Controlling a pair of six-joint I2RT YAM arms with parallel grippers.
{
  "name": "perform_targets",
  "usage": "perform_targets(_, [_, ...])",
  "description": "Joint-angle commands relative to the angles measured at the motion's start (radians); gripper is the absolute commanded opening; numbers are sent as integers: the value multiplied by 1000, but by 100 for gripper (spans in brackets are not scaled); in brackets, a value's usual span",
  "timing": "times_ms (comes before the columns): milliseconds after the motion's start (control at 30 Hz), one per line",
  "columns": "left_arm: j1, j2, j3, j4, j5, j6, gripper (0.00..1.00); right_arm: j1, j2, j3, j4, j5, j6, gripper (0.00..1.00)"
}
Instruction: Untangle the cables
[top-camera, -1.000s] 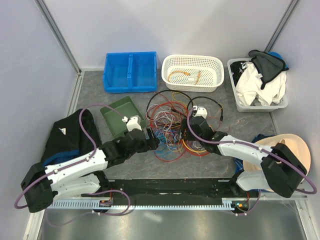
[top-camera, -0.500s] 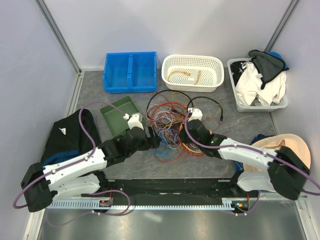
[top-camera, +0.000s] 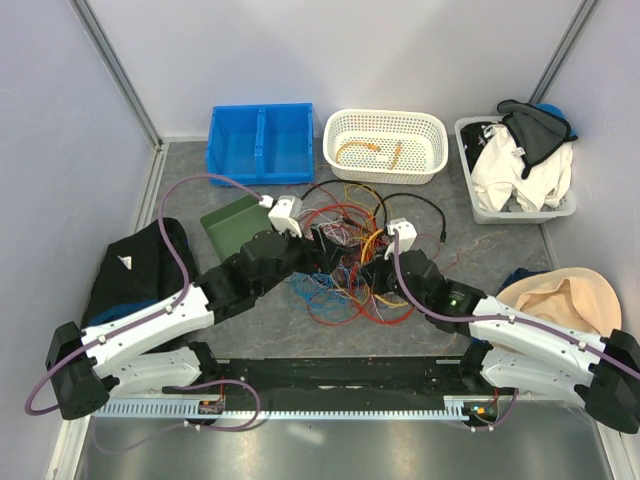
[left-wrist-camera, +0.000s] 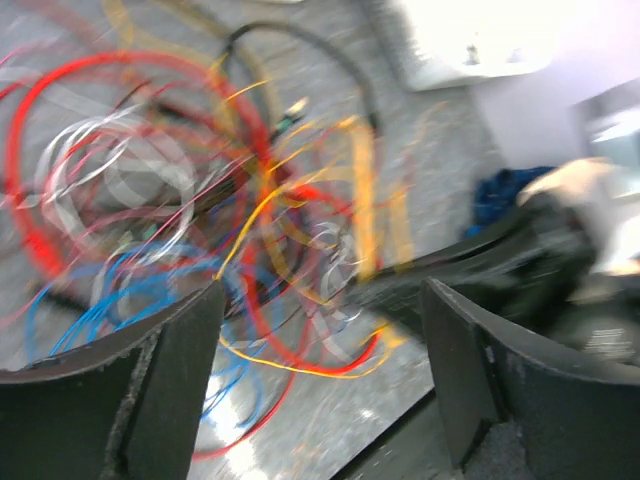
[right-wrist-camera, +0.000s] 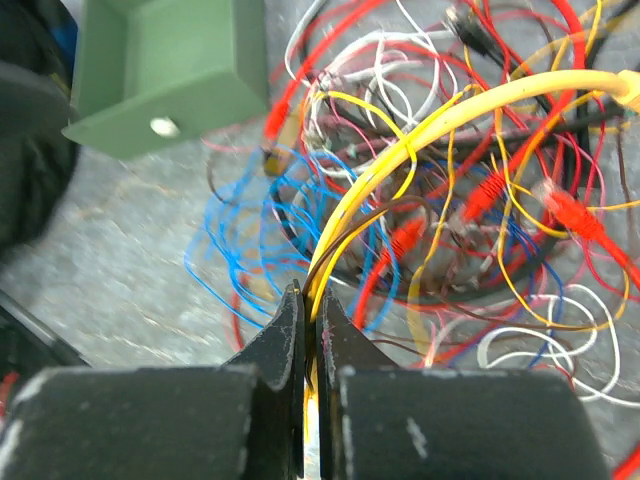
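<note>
Cables (top-camera: 345, 250): tangled heap mid-tabletop (top-camera: 450, 260), near side of the white basket (top-camera: 385, 172), right of the green tray (top-camera: 232, 228).
Right claw (right-wrist-camera: 310, 300): pressed together, pinching a yellow cable (right-wrist-camera: 432, 122).
Left claw (left-wrist-camera: 322, 292): spread wide above the heap.

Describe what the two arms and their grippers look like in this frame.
The left arm and right arm are built of white shell links between black joints. A thick purple hose loops along each, and a small white block sits at each wrist. The left gripper and right gripper have flat, matte black fingers with scuffed edges.
</note>
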Motion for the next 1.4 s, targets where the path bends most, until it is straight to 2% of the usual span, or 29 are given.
perform_targets(0, [0, 29, 38, 162, 114, 91, 82, 2, -63, -12, 76, -44, -51, 0])
perform_targets(167, [3, 26, 1, 209, 91, 98, 81, 2, -126, -27, 77, -104, -164, 0])
perform_targets(300, [26, 92, 77, 117, 102, 126, 82, 7, -133, -61, 42, -123, -180, 0])
perform_targets(367, [40, 158, 131, 61, 139, 127, 82, 14, -152, -105, 41, -126, -180, 0])
perform_targets(500, [58, 241, 157, 69, 215, 105, 82, 20, -227, -170, 48, -147, -172, 0])
perform_targets(833, [89, 430, 228, 147, 514, 66, 78, 25, -295, -154, 41, -172, -201, 0])
perform_targets(1000, [89, 454, 211, 208, 571, 46, 75, 25, -269, -148, 41, -178, -207, 0])
perform_targets(1033, [90, 456, 205, 224, 583, 43, 72, 25, -267, -150, 42, -181, -206, 0])
perform_targets(1067, [89, 459, 203, 230, 593, 43, 61, 25, -264, -151, 41, -182, -206, 0])
perform_targets(1133, [89, 463, 206, 224, 600, 51, 44, 27, -261, -147, 41, -175, -204, 0])
perform_targets(1167, [89, 462, 205, 218, 591, 54, 26, 25, -264, -145, 41, -152, -200, 0])
perform_targets(1200, [89, 459, 208, 210, 579, 66, 17, 25, -264, -131, 6, -138, -192, 3])
perform_targets(1233, [89, 454, 214, 192, 543, 75, 2, 27, -264, -121, -11, -120, -192, 27])
perform_targets(1300, [89, 431, 229, 114, 480, 115, 2, 25, -264, -73, -72, -69, -192, 48])
perform_targets(1333, [90, 421, 249, 85, 399, 130, 2, 25, -264, -55, -96, -49, -192, 61])
perform_targets(1367, [90, 396, 260, 22, 352, 144, 2, 25, -268, -15, -122, 12, -189, 66])
